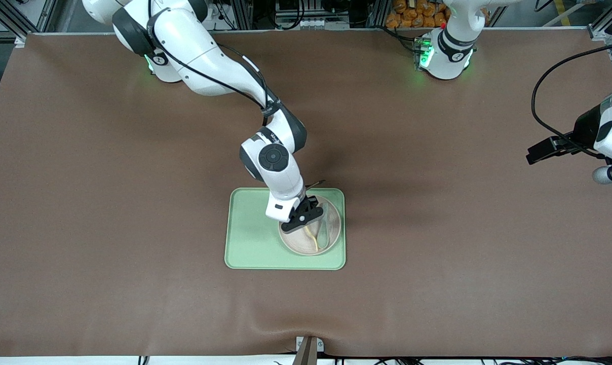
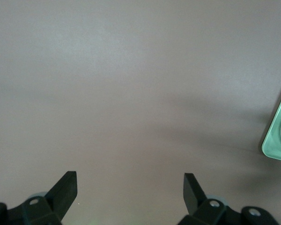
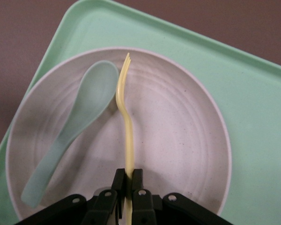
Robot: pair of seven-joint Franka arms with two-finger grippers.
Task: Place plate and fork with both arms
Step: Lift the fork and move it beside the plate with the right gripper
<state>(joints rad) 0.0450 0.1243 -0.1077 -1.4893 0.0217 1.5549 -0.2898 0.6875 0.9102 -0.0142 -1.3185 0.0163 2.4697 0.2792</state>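
The pale cream-pink plate (image 1: 296, 242) lies on the light-green tray (image 1: 250, 228), toward the left arm's end of it. My right gripper (image 1: 303, 221) is just over the plate and shut on the handle of the pale-yellow fork (image 1: 313, 241). In the right wrist view the gripper (image 3: 129, 176) pinches the fork (image 3: 126, 117), which is turned on its edge over the plate (image 3: 178, 140). Its tines are beside the spoon's bowl. My left gripper (image 1: 536, 152) waits open and empty above bare table at the left arm's end, and it also shows in the left wrist view (image 2: 130, 176).
A grey-green spoon (image 1: 324, 230) lies in the plate beside the fork, and it also shows in the right wrist view (image 3: 70, 136). The tray's rim (image 3: 253, 117) surrounds the plate. A corner of the tray (image 2: 277, 143) shows in the left wrist view. Brown cloth covers the table.
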